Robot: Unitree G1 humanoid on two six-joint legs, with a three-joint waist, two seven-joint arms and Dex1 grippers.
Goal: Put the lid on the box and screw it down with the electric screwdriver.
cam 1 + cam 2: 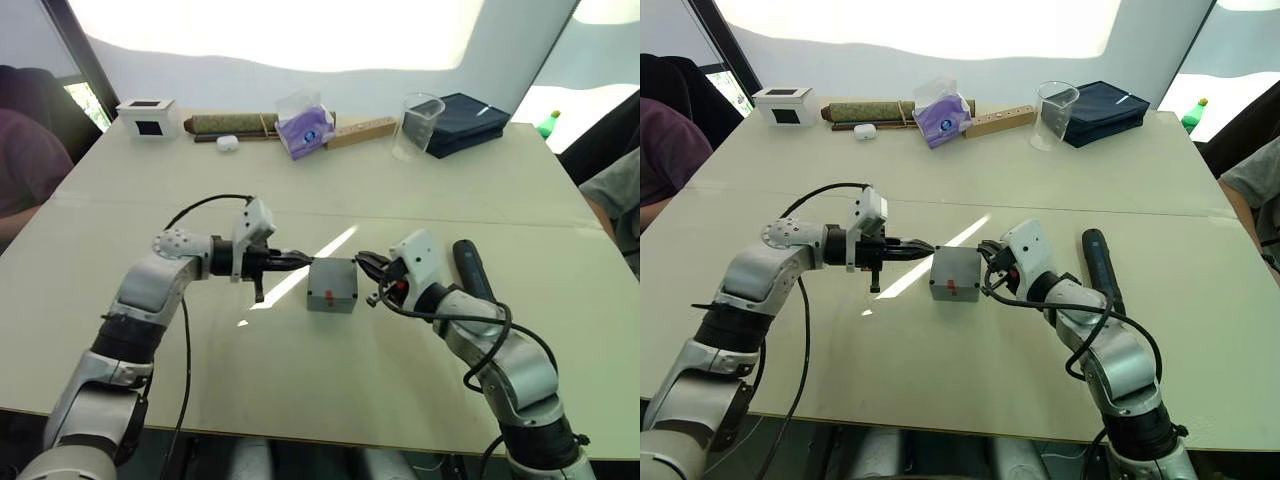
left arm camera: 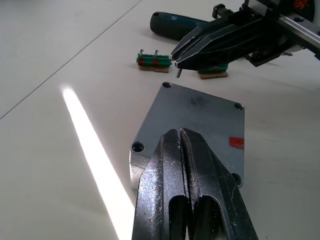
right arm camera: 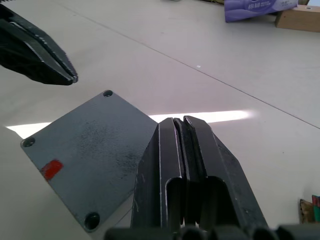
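Right wrist view: lid [image 3: 87,160] partly hidden

- Silver-grey jointed arm shells with black elbow and wrist segments.
- Loose black cables looping beside each forearm.
- White camera block behind each black two-fingered gripper: left gripper [image 1: 300,259], right gripper [image 1: 366,263].

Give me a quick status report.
Left gripper shut, right gripper shut, flanking the box, lid on. Electric screwdriver untouched. Nothing blocking.

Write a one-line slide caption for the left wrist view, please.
Shut left end effector over the square grey metal lid, facing the shut right end effector.
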